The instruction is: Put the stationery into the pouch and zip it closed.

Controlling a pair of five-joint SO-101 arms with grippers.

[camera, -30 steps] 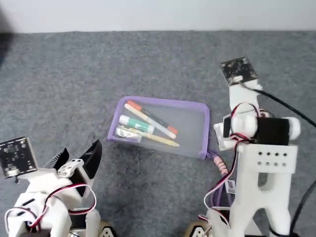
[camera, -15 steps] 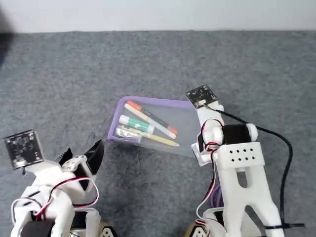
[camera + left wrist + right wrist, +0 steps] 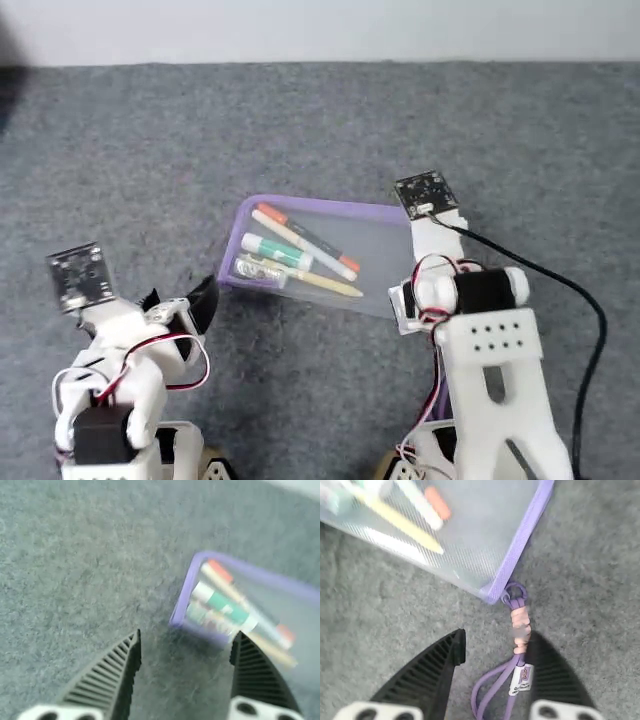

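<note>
The clear pouch (image 3: 375, 255) with purple trim lies flat mid-table, holding an orange-capped marker (image 3: 306, 241), a green-and-white marker (image 3: 276, 251) and a yellow pencil (image 3: 322, 283). My left gripper (image 3: 182, 304) is open just short of the pouch's near left corner (image 3: 181, 620), with the markers (image 3: 220, 607) ahead of it. My right gripper (image 3: 492, 655) is closing low over the pouch's near right corner (image 3: 492, 592). The zip pull cord (image 3: 521, 627) with a pink sleeve runs toward its right finger. In the high view the right arm (image 3: 470, 300) hides that corner.
Grey carpet-like cloth (image 3: 150, 150) covers the table, bare all around the pouch. A purple cord loop (image 3: 487, 695) and a white tag (image 3: 521, 679) trail from the pull toward the right arm's base. A pale wall (image 3: 320, 30) runs along the far edge.
The right arm swung left and down over the pouch's right end, then eased slightly right. The left arm came down and moved forward toward the pouch's left corner. The pouch stayed put.
</note>
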